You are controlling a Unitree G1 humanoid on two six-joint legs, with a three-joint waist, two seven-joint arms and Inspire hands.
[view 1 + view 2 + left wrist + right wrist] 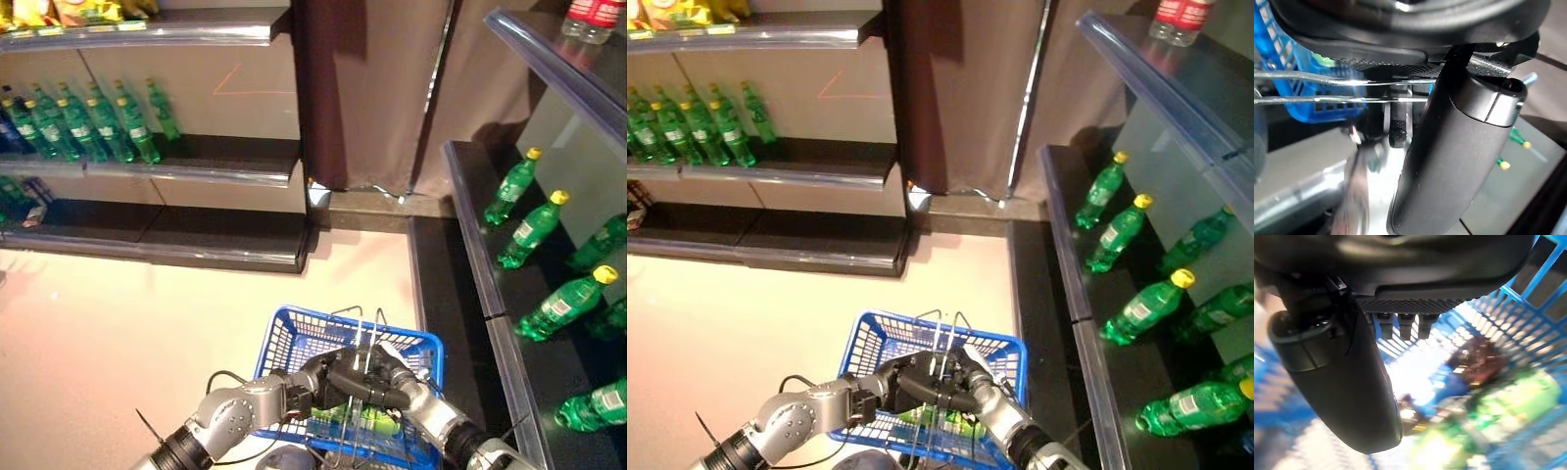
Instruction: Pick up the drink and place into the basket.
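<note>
Your left hand (pixel 338 377) is clenched round the wire handles (pixel 364 333) of the blue basket (pixel 294 338), low centre of frame, likely to carry it. Right hand (pixel 397 377) sits over the basket mouth; its fingers are open. A green drink bottle (pixel 367 421) lies inside the basket beneath both hands. Open floor (pixel 118 323) lies left; the shelf edge (pixel 470 255) with more green bottles (pixel 534 230) crowds the right.

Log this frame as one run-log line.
left robot hand: shut on wire handles of blue plastic basket | right robot hand: over basket, fingers open | green drink bottle: lying in basket
</note>
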